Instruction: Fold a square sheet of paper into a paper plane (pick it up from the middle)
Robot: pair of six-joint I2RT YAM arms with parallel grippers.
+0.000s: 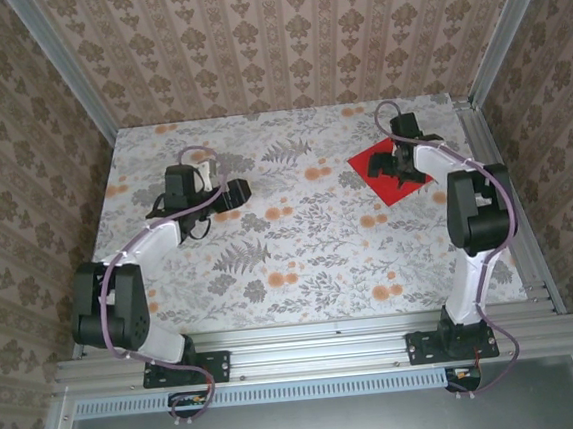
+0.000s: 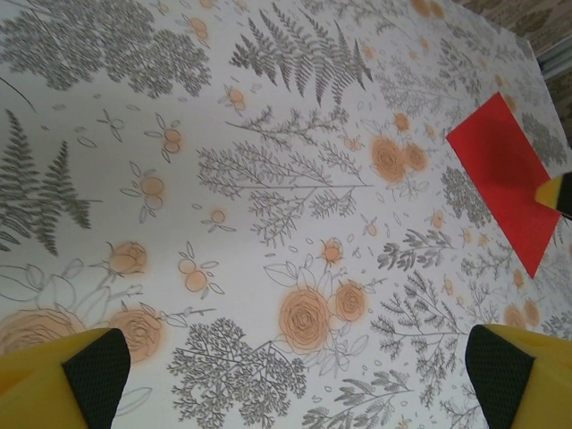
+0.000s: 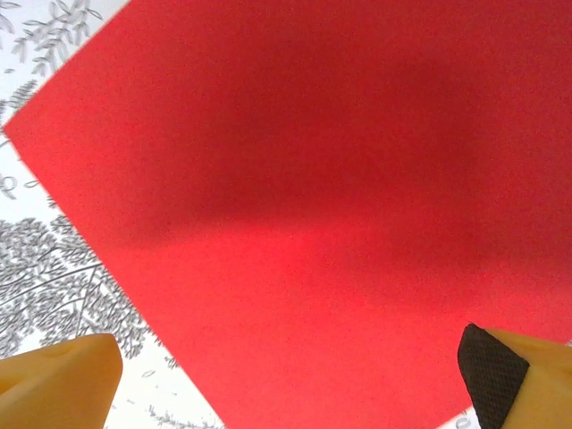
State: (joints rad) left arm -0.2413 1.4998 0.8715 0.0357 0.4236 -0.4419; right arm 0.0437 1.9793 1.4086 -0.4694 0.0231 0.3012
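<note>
Sheet of bright red square paper (image 1: 402,190) lies flat at the far right of the floral-printed surface (image 1: 298,234), under the released right pincer (image 3: 286,380). The left pincer (image 2: 286,375), also released, hovers left of centre.

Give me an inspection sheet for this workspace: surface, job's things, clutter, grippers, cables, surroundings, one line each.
surface: floral tablecloth, flat.
job's things: square sheet of paper, red, lying flat and unfolded at the far right.
clutter: nothing seen.
grippers: left gripper open over bare cloth; right gripper open over the sheet, holding nothing.
cables: purple cable running along each arm.
surroundings: wallpapered walls, aluminium frame at the near edge.
</note>
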